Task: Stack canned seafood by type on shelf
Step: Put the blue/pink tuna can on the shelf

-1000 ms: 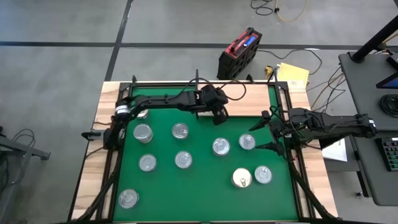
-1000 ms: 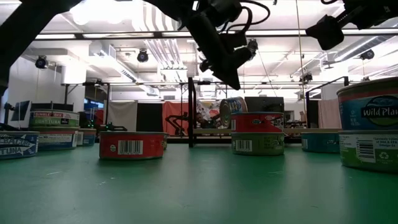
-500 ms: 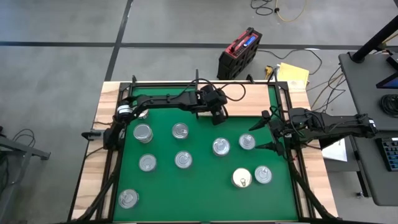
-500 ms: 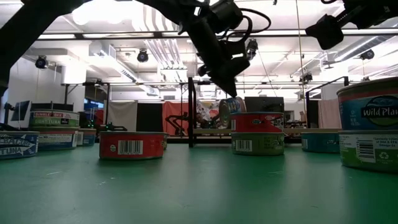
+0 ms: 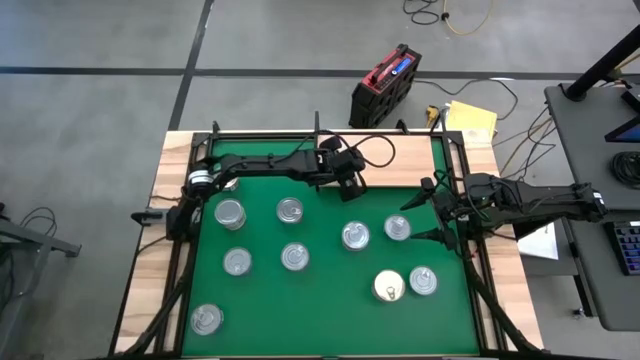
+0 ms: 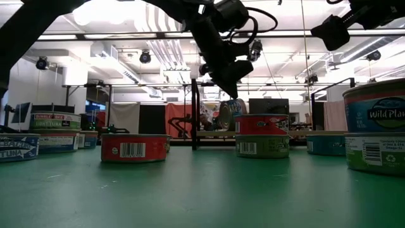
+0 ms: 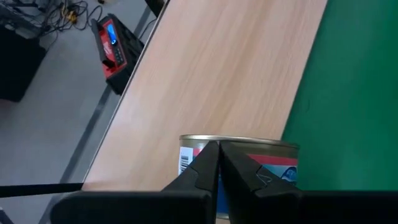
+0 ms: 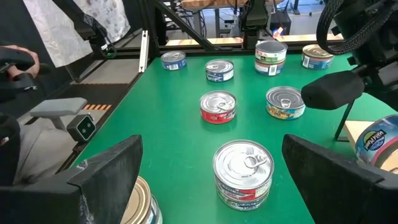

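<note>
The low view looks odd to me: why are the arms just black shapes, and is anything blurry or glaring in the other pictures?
Low view: bright ceiling lights behind turn the arms to silhouettes. Left wrist view: the near fingers are soft, the can behind them sharper. High view: even light, lids shine, one gold lid brightest.

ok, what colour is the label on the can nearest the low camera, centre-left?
Red, on the can; low view.

I've got the left arm stretched out across the far side of the table, its left gripper (image 5: 352, 181) pointing down with the fingers (image 7: 205, 165) pressed tight together. My right arm is parked over the table's right edge, and the right gripper (image 5: 421, 217) hangs there with its jaws spread as wide as they go.
</note>
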Controlling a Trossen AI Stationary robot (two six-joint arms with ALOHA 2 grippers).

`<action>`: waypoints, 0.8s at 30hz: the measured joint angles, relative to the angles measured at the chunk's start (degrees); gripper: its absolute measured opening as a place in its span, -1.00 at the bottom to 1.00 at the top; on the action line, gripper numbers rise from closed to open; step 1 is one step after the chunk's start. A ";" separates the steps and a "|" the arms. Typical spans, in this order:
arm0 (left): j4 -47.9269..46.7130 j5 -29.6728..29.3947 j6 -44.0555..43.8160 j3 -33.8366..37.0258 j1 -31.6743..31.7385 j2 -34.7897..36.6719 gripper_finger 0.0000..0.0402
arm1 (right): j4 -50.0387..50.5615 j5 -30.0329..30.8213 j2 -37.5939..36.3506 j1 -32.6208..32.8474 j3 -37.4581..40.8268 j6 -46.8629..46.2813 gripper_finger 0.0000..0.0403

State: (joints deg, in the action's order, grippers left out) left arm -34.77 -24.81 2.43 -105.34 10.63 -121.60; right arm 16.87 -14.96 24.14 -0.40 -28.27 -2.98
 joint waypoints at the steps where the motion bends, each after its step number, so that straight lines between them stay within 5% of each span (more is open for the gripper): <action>1: 0.49 -0.12 0.03 0.03 0.01 -0.03 -1.00 | 0.02 0.00 0.00 0.00 0.00 0.02 0.87; 8: 1.96 -0.13 1.63 -0.27 0.02 0.60 -1.00 | 0.02 0.00 0.00 0.01 0.00 0.00 0.87; 24: -21.04 7.37 8.55 -9.90 -2.99 1.01 -1.00 | -6.04 -0.02 4.86 0.02 0.44 -1.76 0.87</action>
State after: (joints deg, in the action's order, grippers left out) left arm -55.81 -17.44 10.98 -115.24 7.64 -120.59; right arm 10.83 -14.98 29.00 -0.38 -27.83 -4.74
